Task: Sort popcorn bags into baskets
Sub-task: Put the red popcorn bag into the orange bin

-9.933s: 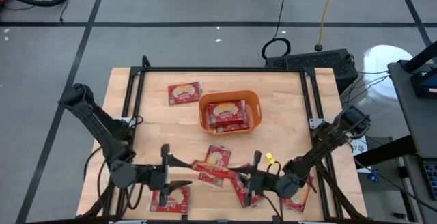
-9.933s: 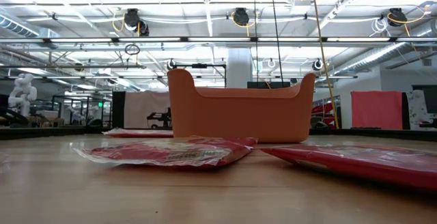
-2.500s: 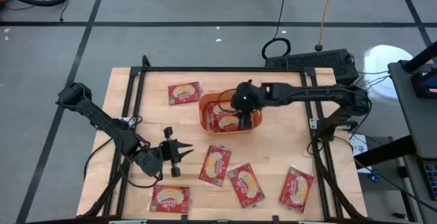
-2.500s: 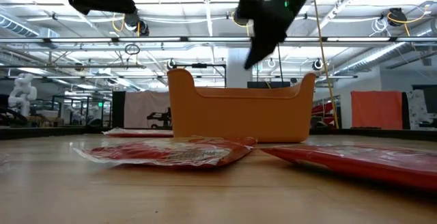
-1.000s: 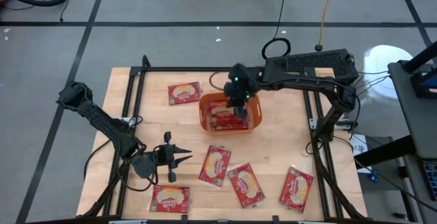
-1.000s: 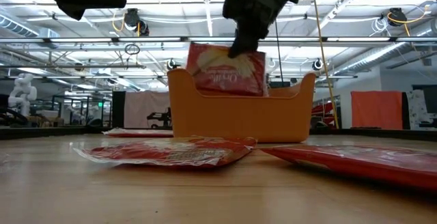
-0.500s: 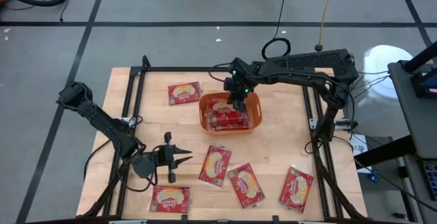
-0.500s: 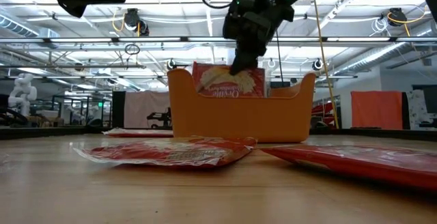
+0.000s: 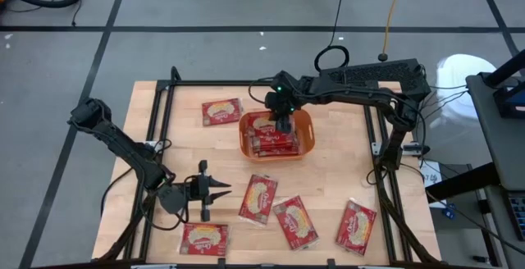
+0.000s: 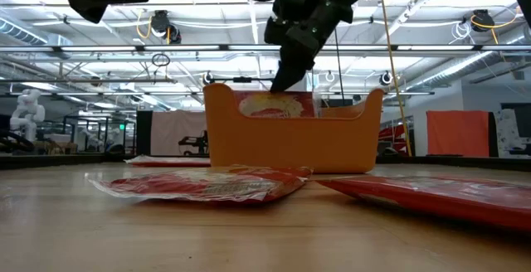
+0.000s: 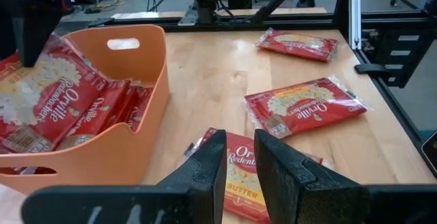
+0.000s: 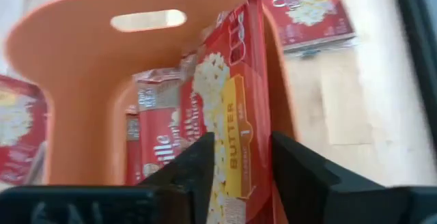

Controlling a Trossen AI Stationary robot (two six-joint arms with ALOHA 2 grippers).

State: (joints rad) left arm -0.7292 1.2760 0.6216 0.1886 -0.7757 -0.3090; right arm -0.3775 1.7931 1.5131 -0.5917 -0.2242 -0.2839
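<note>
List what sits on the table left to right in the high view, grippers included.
Left gripper → bag by the front edge → bag behind it → orange bin with right gripper over it → front-right bag.

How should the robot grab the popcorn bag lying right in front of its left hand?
Best guess: come straight down from above and pinch one long edge of the popcorn bag. It lies flat on the wooden table, so there is nothing to grip from the side. The edge nearest the left hand has bare wood beside it; the far side sits close to another bag.
</note>
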